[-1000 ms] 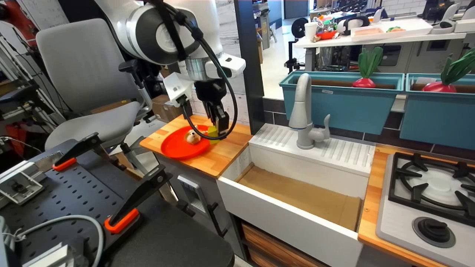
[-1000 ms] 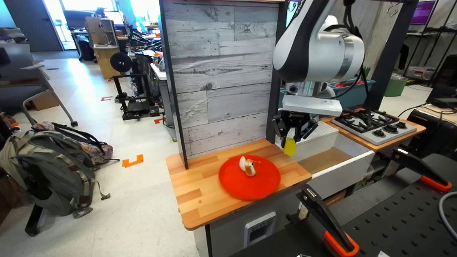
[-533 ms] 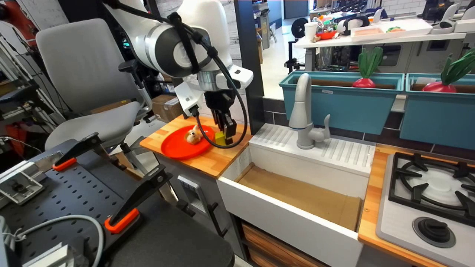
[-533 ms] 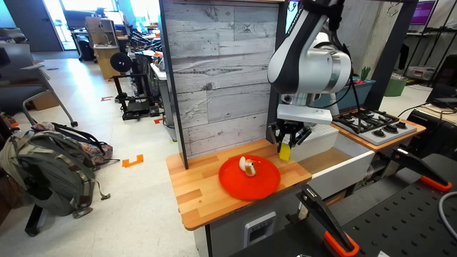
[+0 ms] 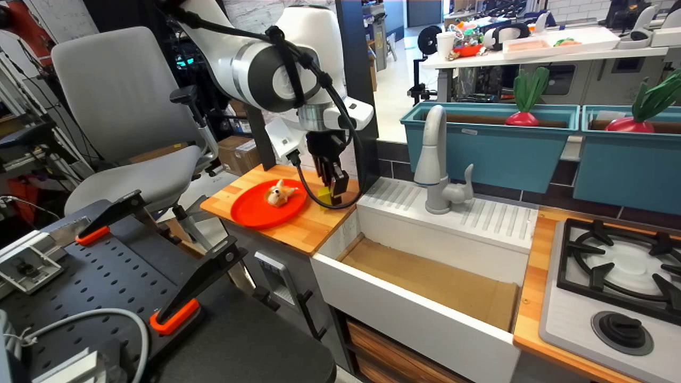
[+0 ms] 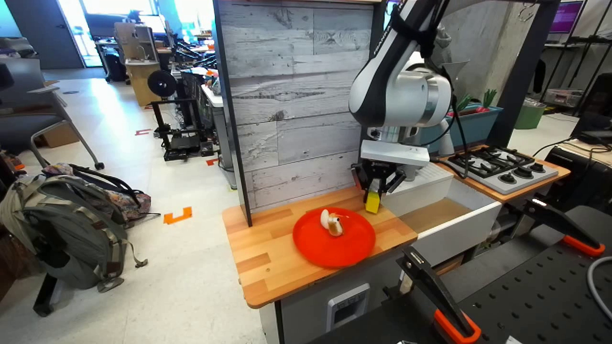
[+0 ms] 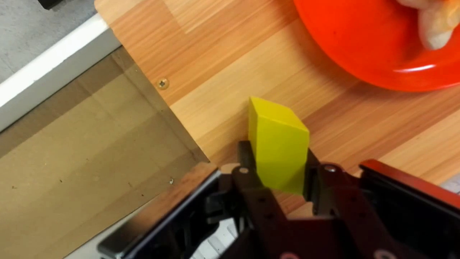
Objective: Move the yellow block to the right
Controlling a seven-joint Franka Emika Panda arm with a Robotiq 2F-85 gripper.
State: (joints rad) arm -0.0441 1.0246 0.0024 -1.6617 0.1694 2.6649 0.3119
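The yellow block (image 5: 324,195) shifts rightward in an exterior view, past the red plate (image 5: 258,216); the pincer (image 7: 279,157) clamps it on both sides. Transfer likely nears release.

Yellow block (image 7: 280,149), red plate (image 6: 330,252).

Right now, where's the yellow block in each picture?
In an exterior view: yellow block, just left of the middle.
In an exterior view: yellow block, right of the middle, slightly low.
Wrist view: yellow block, right of the middle, in the gripper.
All views share the red plate, cut off in the wrist view.
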